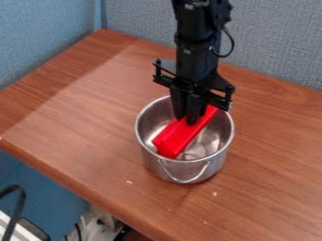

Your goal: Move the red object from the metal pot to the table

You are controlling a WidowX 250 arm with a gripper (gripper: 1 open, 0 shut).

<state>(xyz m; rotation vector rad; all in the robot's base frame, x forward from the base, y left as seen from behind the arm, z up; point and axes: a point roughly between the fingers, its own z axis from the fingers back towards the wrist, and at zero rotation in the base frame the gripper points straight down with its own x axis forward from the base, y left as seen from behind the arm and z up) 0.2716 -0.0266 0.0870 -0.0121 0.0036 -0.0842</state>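
The metal pot (214,151) stands on the table (75,89) near its front edge, shiny and round with a thin wire handle hanging at its front. The red object (182,135) is an elongated block leaning inside the pot, its lower end near the pot's left wall and its upper end raised toward the rim. My gripper (193,113) hangs straight down over the pot, its dark fingers shut on the upper end of the red object. The fingertips are partly hidden by the block.
A blue fabric wall stands behind the table. The tabletop's front and left edges drop off to a floor area with cables (15,202) below. Bare wood lies to the left of the pot.
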